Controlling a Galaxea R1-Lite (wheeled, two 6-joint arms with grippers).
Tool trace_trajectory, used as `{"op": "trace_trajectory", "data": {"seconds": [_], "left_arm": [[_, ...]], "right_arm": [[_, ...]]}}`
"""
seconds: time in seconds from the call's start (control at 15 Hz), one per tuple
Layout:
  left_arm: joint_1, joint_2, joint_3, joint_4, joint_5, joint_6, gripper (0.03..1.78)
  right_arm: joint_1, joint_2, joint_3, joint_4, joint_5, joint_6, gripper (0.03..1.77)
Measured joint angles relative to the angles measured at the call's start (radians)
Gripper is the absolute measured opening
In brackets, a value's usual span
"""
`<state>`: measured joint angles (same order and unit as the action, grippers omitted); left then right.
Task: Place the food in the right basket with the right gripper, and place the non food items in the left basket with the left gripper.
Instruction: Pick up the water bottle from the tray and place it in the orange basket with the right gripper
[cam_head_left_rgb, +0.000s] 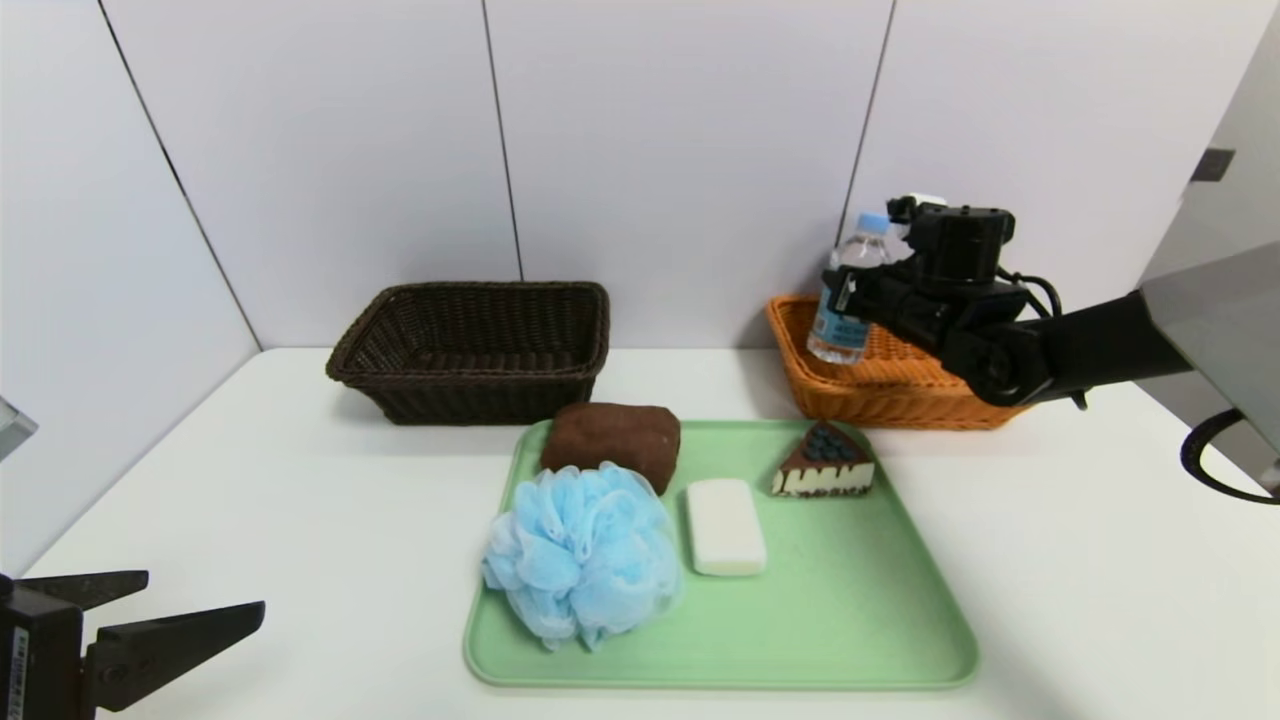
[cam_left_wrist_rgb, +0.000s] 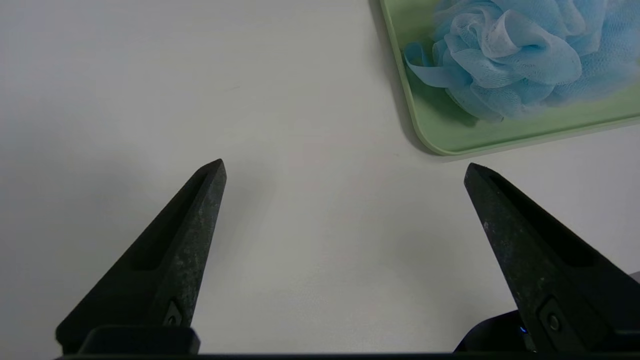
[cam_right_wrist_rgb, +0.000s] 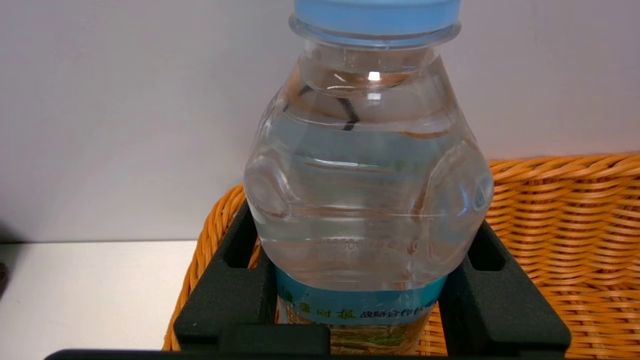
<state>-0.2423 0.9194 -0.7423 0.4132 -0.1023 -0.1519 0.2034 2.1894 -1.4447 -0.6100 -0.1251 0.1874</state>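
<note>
Over the orange basket (cam_head_left_rgb: 880, 385) at the desk's (cam_head_left_rgb: 1100, 560) far right, the right hand (cam_head_left_rgb: 850, 300) grips the water bottle (cam_head_left_rgb: 845, 300) upright at its label; whether its base touches the weave is hard to tell. On the green tray (cam_head_left_rgb: 850, 620) lie the cake slice (cam_head_left_rgb: 823, 463), soap bar (cam_head_left_rgb: 725, 526), blue pouf (cam_head_left_rgb: 582, 555) and brown towel (cam_head_left_rgb: 611, 440). The dark basket (cam_head_left_rgb: 470, 350) sits behind at the left. The left hand (cam_left_wrist_rgb: 345, 167) hangs open near the tray's corner.
</note>
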Motion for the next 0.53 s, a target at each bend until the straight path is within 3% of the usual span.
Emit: {"op": "trace_trajectory", "data": {"seconds": [0.47,0.53], "left_arm": [[0.001,0.0,0.003,0.0,0.0,0.0,1.69],[0.001,0.0,0.003,0.0,0.0,0.0,1.69]], "right_arm": [[-0.006,0.038,0.014,-0.053,-0.004,-0.027,0.84],[-0.006,0.039,0.016,-0.054,-0.003,-0.029,0.92]]}}
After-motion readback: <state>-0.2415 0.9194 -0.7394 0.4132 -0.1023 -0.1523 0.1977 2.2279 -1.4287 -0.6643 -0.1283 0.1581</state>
